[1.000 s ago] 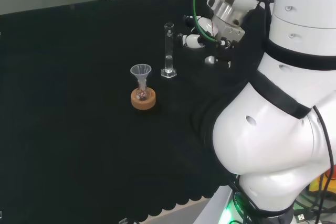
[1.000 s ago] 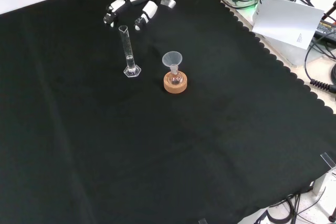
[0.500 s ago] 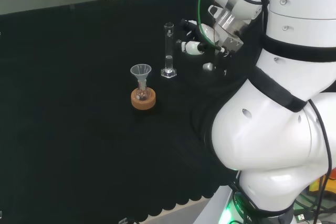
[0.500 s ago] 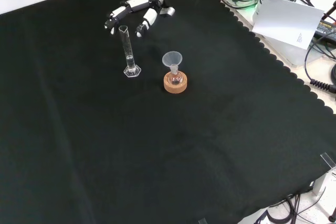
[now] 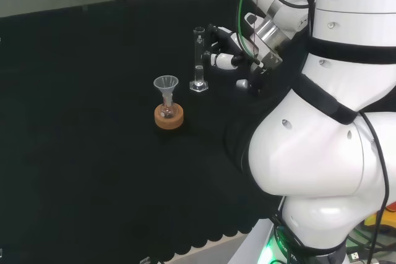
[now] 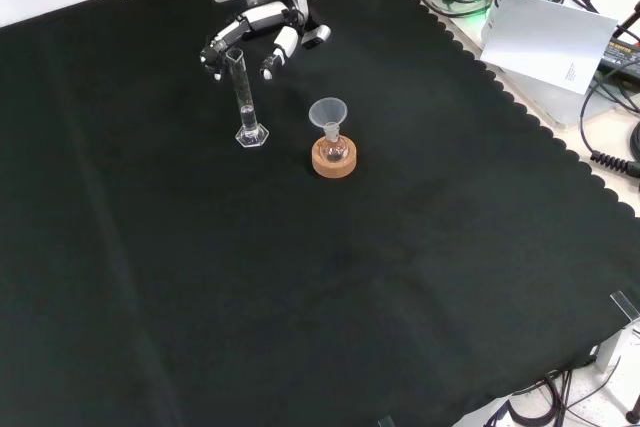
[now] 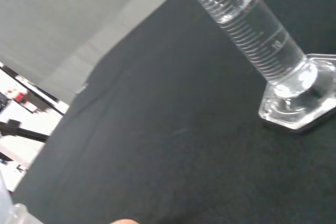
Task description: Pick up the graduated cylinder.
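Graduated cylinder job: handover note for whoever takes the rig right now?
Hand: open, fingers spread, holding nothing, right beside the top of the clear glass graduated cylinder; contact can't be judged.
Cylinder: upright on its hexagonal base on the black cloth, some clear liquid inside.
In the front view, to its right: small flask with a clear funnel on a cork ring stand, apart from it.
Done: approach. Left: close on the cylinder, lift.

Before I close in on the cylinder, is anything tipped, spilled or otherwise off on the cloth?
Nothing stands out. The cylinder stands upright on its base, some clear liquid inside. The funnel sits straight in the small flask on its cork ring. No spill shows on the cloth. The robot hand is open, near the cylinder's top.
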{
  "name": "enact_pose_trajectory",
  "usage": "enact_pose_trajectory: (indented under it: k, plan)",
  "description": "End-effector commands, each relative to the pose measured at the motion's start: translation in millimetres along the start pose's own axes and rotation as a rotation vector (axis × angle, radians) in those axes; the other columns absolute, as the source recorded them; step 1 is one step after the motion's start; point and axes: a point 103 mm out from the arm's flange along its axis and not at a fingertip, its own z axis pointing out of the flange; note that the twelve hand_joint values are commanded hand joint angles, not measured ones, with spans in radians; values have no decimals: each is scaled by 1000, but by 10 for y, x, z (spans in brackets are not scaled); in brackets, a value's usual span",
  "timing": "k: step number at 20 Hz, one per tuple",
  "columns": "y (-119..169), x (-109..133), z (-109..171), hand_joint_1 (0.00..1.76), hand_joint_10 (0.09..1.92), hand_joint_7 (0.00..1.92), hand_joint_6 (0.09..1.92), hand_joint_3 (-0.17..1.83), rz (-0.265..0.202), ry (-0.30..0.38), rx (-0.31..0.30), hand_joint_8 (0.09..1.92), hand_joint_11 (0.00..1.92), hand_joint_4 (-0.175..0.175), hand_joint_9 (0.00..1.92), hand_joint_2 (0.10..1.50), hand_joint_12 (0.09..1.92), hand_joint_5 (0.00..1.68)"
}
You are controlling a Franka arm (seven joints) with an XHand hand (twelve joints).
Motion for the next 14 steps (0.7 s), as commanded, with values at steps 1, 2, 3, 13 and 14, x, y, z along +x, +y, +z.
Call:
enact_pose_trajectory:
  k: [1,2,3,13,14]
  plan:
    - [67,40,43,905,613,354,87,-175,-49,94,-38,655,310,-8,562,1019,1335,320]
    - [73,40,46,912,611,359,87,-175,-57,105,-37,653,314,-7,566,1017,1334,326]
    - [78,42,51,916,609,365,87,-175,-65,113,-32,653,316,-5,570,1016,1333,331]
    - [95,11,120,934,595,387,87,-175,-111,158,43,643,332,-1,596,1010,1327,347]
    - [94,7,132,934,593,388,87,-175,-113,167,46,641,335,-1,598,1010,1326,348]
